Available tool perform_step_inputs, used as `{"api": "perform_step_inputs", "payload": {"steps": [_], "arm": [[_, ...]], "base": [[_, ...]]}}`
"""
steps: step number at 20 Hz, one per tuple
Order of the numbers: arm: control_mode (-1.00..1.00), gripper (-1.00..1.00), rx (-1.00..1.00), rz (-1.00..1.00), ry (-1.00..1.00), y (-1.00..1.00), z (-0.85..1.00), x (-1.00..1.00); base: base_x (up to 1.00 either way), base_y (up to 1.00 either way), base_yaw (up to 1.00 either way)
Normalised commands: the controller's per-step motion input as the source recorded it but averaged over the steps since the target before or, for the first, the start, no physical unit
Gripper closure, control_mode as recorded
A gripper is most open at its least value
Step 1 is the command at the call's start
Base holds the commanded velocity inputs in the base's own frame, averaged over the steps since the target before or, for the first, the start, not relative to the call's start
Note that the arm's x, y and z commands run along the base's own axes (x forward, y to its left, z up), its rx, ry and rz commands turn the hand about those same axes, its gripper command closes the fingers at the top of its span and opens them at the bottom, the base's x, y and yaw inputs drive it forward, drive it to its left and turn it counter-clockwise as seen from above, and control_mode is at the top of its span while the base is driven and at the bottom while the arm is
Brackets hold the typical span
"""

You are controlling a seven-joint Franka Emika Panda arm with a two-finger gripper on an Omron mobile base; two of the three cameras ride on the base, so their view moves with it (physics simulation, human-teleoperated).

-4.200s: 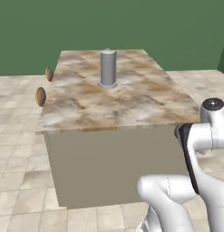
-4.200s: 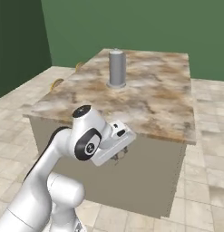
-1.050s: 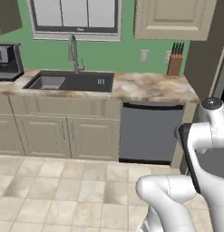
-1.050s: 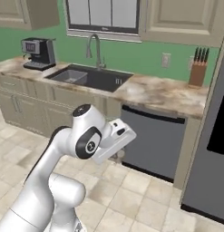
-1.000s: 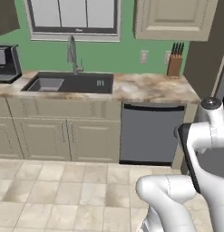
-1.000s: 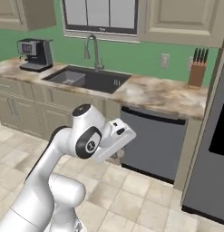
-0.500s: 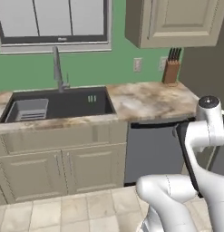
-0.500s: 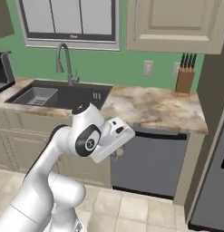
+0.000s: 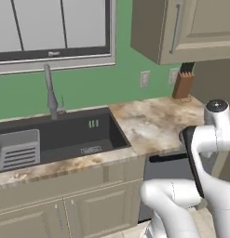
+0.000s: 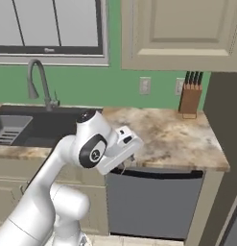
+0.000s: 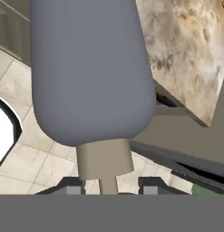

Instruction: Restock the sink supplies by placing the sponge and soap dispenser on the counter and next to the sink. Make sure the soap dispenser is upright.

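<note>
While the arm stays folded low in front of the cabinets, the tool (image 11: pixel 109 188) is closed on the soap dispenser (image 11: pixel 90 68), gripping it at the narrow neck; in the hand view the grey bottle body looms large beyond the fingertips (image 11: pixel 71 186), with its pump end toward the camera. Behind the bottle in that view runs the front edge of the counter (image 11: pixel 186 59), with tan tiled floor (image 11: pixel 36 158) below it. In the right base view the hand sits just before the counter's front edge, above the dark dishwasher panel (image 10: pixel 153 202). The marbled counter (image 9: pixel 156 123) has an open stretch between the sink (image 9: pixel 65 137) and the knife block (image 9: pixel 183 86) standing at the back near the wall. The sink's right rim meets that stretch directly, and a narrow strip of stone runs along the sink's front edge. A grey slotted rack (image 9: pixel 16 148) lies in the left part of the basin, and the faucet (image 9: pixel 50 90) rises behind it. A wall cabinet (image 10: pixel 182 33) hangs over the open stretch, leaving clear height beneath. I cannot make out a sponge.
</note>
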Motion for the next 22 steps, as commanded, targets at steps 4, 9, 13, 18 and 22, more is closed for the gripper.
{"api": "perform_step_inputs", "payload": {"steps": [4,9,13,18,22], "arm": [[1.00,1.00,0.00,0.00,0.00,0.00,0.00,0.00],[1.00,1.00,0.00,0.00,0.00,0.00,0.00,0.00],[1.00,1.00,0.00,0.00,0.00,0.00,0.00,0.00],[-1.00,1.00,0.00,0.13,0.00,-0.10,0.00,0.24],[-1.00,1.00,-0.04,0.02,0.23,0.06,0.02,0.96]], "base": [[0.72,0.01,-0.02],[0.35,0.00,0.16],[0.06,-0.09,0.30],[0.03,-0.08,0.11],[0.00,0.00,0.00]]}}
